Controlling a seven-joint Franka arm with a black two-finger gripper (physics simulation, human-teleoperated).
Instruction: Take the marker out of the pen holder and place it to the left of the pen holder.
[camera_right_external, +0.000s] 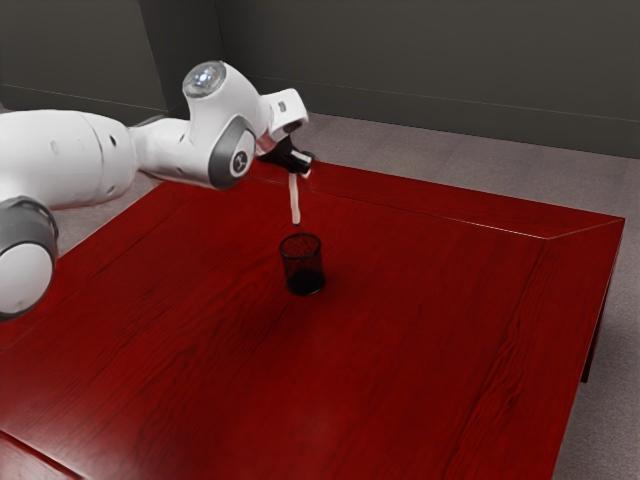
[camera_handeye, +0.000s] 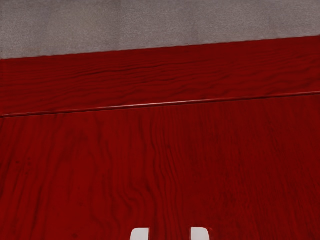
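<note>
Marker (camera_right_external: 295, 200) and gripper (camera_right_external: 300, 165) meet at the marker's upper end: the fingers are clamped on it, and the pale shaft hangs below them, nearly upright. Its dark lower end is out of the pen holder (camera_right_external: 303, 266) and, in the exterior view, just above the rim; whether it is straight over the opening I cannot tell. The pen holder stands upright on the red counter (camera_right_external: 400, 330), apart from the gripper.

Beyond the gripper, the exterior view shows the counter's far edge, nearer to the pen holder than the edge at the exterior view's right. A broad stretch of counter lies between the pen holder and that right-hand edge. The wrist view shows a straight seam (camera_handeye: 165, 104), a border strip beyond it, then the grey floor (camera_handeye: 150, 22) past the edge.
</note>
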